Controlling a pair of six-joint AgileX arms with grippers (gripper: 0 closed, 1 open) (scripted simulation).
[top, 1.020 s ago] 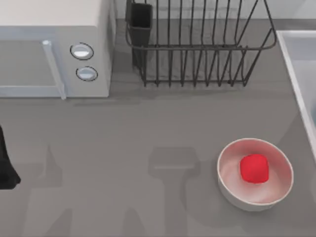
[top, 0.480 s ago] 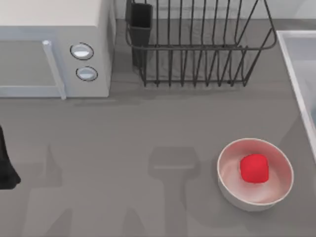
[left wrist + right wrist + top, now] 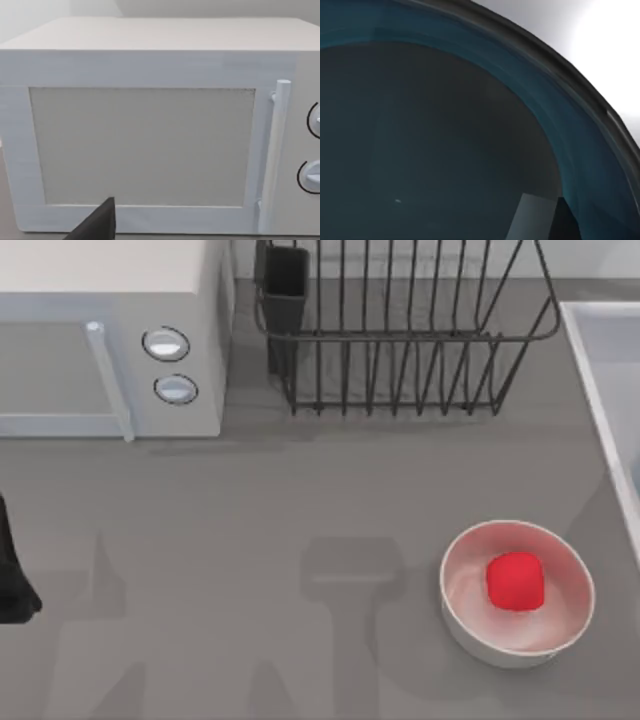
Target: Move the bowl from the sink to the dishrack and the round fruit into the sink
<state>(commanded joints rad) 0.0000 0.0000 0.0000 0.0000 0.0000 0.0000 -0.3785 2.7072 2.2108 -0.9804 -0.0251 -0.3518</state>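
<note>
The round fruit is bright red and lies inside a glossy white bowl on the right part of the counter. Along the top view's right edge runs the pale rim of the sink. The dark wire dishrack stands at the back, with nothing in it. In the right wrist view the teal-blue bowl is seen from very close, looking into its dark inside and curved rim. My left arm is parked at the left edge, in front of the microwave.
A white microwave with two round knobs takes up the back left. A black utensil cup sits at the dishrack's left corner. Open grey counter lies between the microwave, the rack and the white bowl.
</note>
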